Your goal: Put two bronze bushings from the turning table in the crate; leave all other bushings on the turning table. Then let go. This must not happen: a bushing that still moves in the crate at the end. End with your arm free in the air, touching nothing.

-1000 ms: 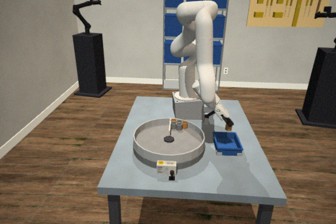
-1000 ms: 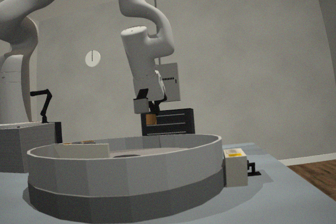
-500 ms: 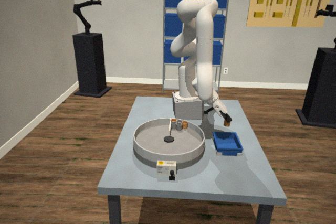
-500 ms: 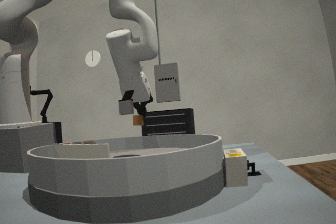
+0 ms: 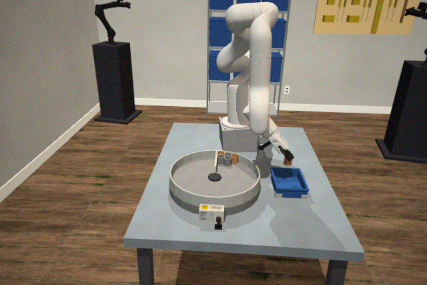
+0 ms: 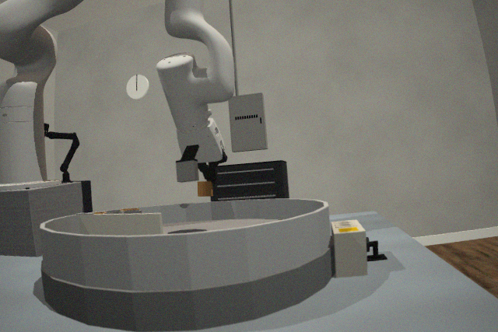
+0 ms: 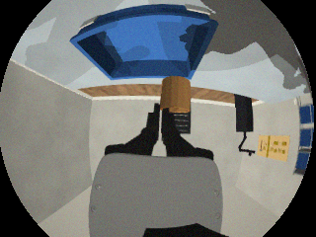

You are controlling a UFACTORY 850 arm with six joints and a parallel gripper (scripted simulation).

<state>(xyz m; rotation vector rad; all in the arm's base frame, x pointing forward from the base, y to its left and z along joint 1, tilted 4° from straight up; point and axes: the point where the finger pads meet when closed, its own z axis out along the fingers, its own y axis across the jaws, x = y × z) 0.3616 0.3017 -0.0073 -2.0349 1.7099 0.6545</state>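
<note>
My gripper (image 5: 287, 155) is shut on a bronze bushing (image 5: 287, 161) and holds it in the air just above the far edge of the blue crate (image 5: 289, 181). In the wrist view the bushing (image 7: 176, 94) sits at the fingertips (image 7: 164, 120) with the crate (image 7: 145, 39) beyond it; the crate looks empty. From the side the bushing (image 6: 205, 188) hangs under the wrist. On the turning table (image 5: 214, 179), at its far side, stand two bronze bushings (image 5: 235, 158) (image 5: 220, 153) and two grey bushings (image 5: 224, 159).
A white upright paddle (image 5: 216, 161) stands on the turning table beside the bushings. A small control box (image 5: 211, 213) sits in front of the table's rim. The arm's base block (image 5: 237, 137) is behind the turning table.
</note>
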